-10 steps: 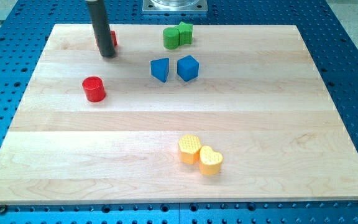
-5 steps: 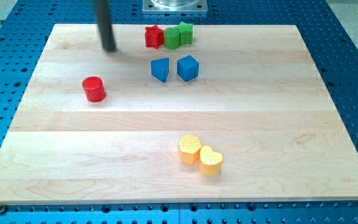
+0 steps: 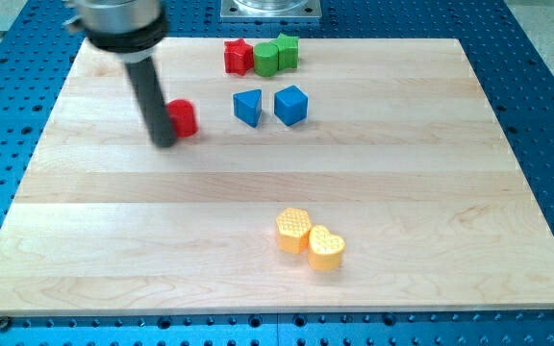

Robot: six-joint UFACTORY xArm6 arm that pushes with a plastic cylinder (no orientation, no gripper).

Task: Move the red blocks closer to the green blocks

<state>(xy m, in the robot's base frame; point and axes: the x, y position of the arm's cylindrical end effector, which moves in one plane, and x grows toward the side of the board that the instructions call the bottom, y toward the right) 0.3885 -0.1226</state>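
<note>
Tip (image 3: 164, 141) of mine sits touching the red cylinder (image 3: 182, 117) on its left; no jaws here, just a rod. Red star (image 3: 237, 56) touches the green blocks (image 3: 274, 55).

There is only one camera here, so no second view shares any of the scene. It looks down at a slant from the near side of the wooden board (image 3: 277, 192), facing its far edge. That far edge runs shorter across the upper part of the frame, and the near edge stretches wide along the bottom. It stands close enough that the board fills almost the whole frame, with strips of the blue perforated table (image 3: 546, 115) showing at both sides and along the bottom. A metal base plate (image 3: 271, 10) is cut off at top centre.
</note>
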